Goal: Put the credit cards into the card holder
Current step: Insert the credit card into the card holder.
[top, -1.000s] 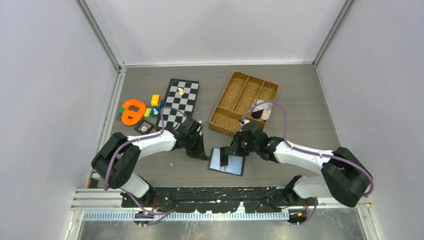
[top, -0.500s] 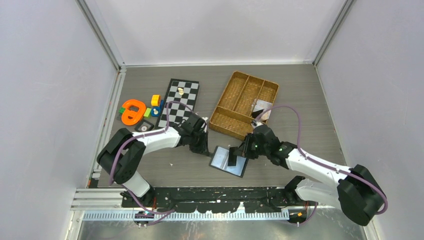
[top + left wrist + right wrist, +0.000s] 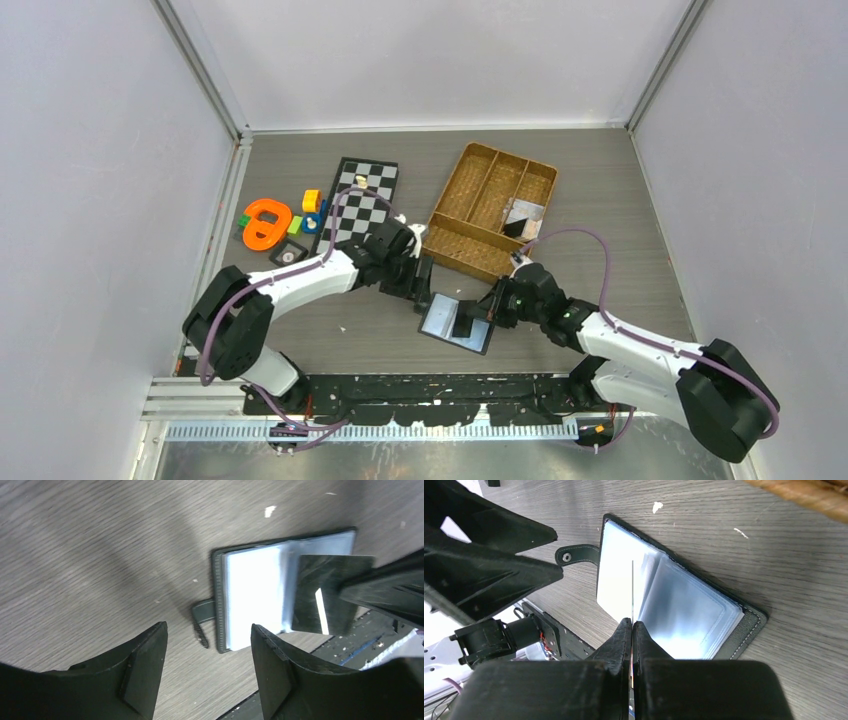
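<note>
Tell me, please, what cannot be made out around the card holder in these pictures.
- Right wrist: the card in the right gripper shows edge-on; its face is unseen.
- Left wrist: that card hides part of the card holder; insertion unclear.
- Top: things in the tray are too small to identify.

Your left hand sits low at the end of an arm reaching forward and inward, its 2 fingers spread wide apart. Your right hand points in from the opposite side, tipped downward, fingers pinched tight on a thin card.
</note>
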Robot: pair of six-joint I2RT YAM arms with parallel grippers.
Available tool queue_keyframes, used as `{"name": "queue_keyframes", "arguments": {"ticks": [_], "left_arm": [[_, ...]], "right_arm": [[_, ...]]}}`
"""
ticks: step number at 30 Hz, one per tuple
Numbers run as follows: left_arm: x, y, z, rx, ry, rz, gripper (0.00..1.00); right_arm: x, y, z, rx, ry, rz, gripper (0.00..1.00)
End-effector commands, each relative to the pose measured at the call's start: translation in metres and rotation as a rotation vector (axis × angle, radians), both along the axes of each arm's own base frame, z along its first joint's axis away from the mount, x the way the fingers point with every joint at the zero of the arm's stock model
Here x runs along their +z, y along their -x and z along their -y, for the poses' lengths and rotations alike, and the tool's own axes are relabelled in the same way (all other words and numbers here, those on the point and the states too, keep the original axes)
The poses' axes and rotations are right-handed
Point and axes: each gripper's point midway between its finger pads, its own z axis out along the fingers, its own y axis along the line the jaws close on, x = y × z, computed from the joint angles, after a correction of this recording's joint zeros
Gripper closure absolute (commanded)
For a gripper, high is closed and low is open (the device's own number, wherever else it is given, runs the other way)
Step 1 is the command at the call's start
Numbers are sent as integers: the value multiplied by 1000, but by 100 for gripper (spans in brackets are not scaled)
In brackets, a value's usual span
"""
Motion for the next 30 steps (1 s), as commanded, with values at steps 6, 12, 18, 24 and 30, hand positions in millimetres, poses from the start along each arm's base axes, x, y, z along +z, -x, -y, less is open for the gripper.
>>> {"name": "queue_keyframes", "arguments": {"ticks": [6,12,18,24,30], "left_arm": [[28,1,37,-120,60,96,35],[8,0,41,-136,25,70,35],[-3,1,40,-142,6,50,40],[-16,3,32,-121,-36,36,48],[-27,5,24,-106,-73,19,58]], "right_arm": [[-2,-9,-4,-72,-31,-8,99],[-14,-9,-5,-88,-22,-51,100],[-15,-10,-6,-106,-38,-53,99],[-13,-11,-9,-104,-65,-52,100],[-11,-12,-12,-97,-84,-46,99]]}}
